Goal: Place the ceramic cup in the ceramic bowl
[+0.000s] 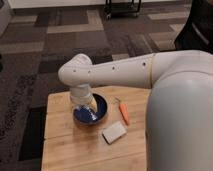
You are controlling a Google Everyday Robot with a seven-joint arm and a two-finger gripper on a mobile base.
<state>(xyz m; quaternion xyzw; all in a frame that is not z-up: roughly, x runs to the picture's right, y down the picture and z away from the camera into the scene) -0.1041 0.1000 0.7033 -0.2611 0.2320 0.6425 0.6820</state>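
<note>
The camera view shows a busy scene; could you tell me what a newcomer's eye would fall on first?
The big white arm reaches in from the right above the wooden table, its gripper hanging over the dark blue ceramic bowl on the table's far half. Right of the bowl lies a small orange object, with a pale rectangular block nearer the front edge.

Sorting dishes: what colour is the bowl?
Glossy dark blue ceramic bowl, camera view; the gripper hangs over it.
</note>
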